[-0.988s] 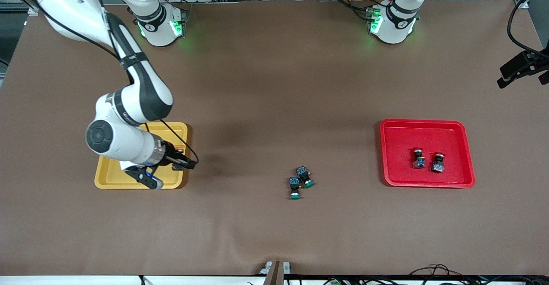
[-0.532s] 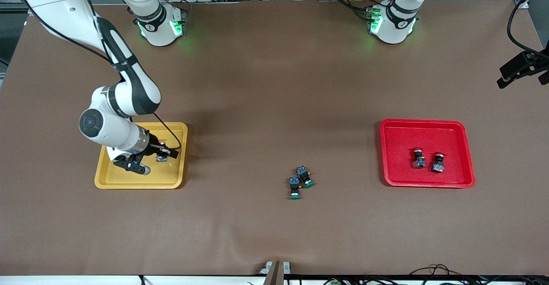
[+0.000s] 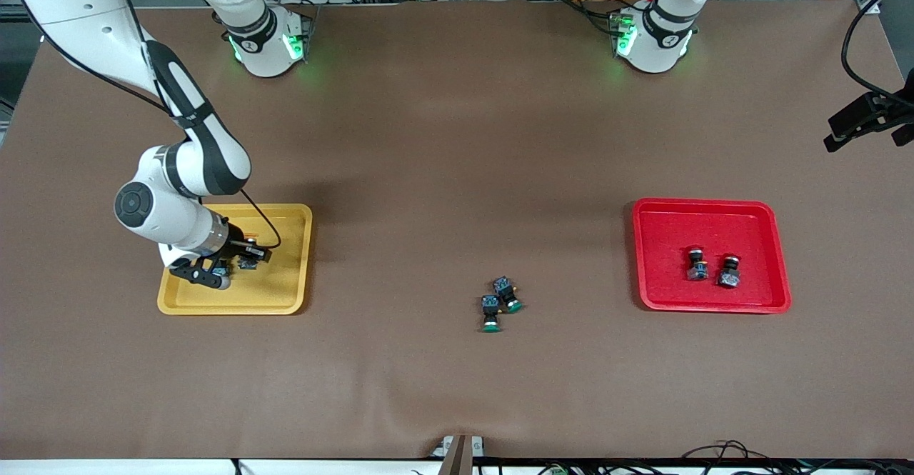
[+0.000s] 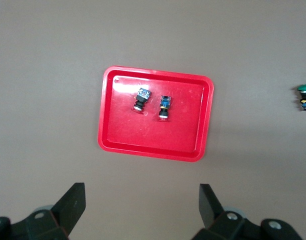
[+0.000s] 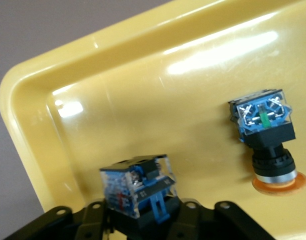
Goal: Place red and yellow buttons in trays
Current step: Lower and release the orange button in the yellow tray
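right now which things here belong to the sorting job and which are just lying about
Job:
- yellow tray, two yellow buttons in it, right gripper over one
- red tray, two red buttons in it

Lying about:
- two green buttons mid-table
- left gripper, waiting

I see two white Franka arms with dark grey joint bands and black cables along the links. Green lights glow at both bases. My right gripper (image 3: 214,269) and left gripper (image 4: 140,207) have black fingers.
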Tool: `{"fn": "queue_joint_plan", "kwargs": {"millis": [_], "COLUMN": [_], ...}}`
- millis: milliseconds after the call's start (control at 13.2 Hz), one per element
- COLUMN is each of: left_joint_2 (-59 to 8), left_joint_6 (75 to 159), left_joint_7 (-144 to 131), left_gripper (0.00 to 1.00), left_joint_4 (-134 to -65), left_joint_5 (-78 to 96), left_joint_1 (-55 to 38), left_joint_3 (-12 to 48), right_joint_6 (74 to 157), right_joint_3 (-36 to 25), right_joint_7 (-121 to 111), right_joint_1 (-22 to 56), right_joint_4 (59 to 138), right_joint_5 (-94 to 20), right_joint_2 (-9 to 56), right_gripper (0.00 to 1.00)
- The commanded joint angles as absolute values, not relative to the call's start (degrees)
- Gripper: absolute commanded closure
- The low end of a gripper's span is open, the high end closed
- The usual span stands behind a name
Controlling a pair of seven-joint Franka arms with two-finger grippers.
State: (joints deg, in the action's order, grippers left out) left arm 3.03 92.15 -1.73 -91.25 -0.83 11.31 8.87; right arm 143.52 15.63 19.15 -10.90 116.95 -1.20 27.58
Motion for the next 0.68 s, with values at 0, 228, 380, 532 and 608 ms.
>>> {"fn": "queue_joint_plan", "kwargs": {"millis": [0,228,380,532,608], "left_joint_2": [2.4,2.4,2.4,2.4,2.4], "left_joint_6": [90.8,90.8,90.8,90.8,90.8], "left_joint_7": [-1.0,-1.1,-1.0,-1.1,-1.1], "left_gripper": [0.0,0.0,0.0,0.0,0.0], "left_joint_4": [-89.5,-89.5,-89.5,-89.5,-89.5], "left_joint_5": [0.0,0.0,-0.1,0.0,0.1], "left_joint_1": [11.5,11.5,11.5,11.5,11.5], "left_joint_3": [9.0,9.0,9.0,9.0,9.0], "right_joint_6": [143.2,138.3,132.1,114.9,108.6], "right_joint_3": [16.8,17.0,17.1,17.1,17.1], "right_joint_7": [18.9,19.0,18.3,18.3,18.4], "right_joint_1": [-10.3,-9.5,-9.1,-9.1,-9.2], "right_joint_4": [113.0,107.3,102.5,89.1,83.3], "right_joint_5": [-0.6,-0.8,-0.1,1.2,1.6], "right_joint_2": [28.0,28.0,27.7,28.1,29.2], "right_gripper": [0.0,0.0,0.0,0.0,0.0]}}
